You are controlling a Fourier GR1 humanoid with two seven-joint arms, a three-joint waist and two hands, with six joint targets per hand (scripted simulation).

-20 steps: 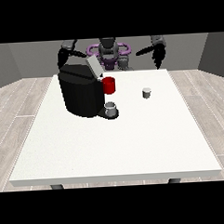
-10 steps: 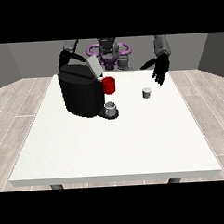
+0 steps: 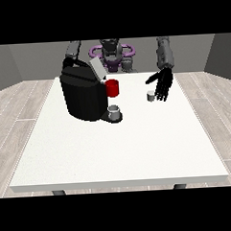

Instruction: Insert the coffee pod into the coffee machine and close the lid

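A small grey coffee pod [image 3: 150,96] stands on the white table [image 3: 119,146] right of centre. The black coffee machine [image 3: 85,95] sits at the left, its grey lid [image 3: 96,68] tilted up and open, with a red part [image 3: 112,88] at its front and a grey cup [image 3: 114,112] on its tray. The hand at the view's right [image 3: 162,84] hangs just right of the pod, fingers straight and spread, apart from it. The hand at the view's left is partly hidden behind the machine; its upper part shows above it.
The robot's torso [image 3: 112,54] stands behind the table's far edge. The table's near half holds nothing but bare white surface.
The hand at the view's right has come down and forward from near the shoulder to beside the pod. The machine, lid and pod have not moved.
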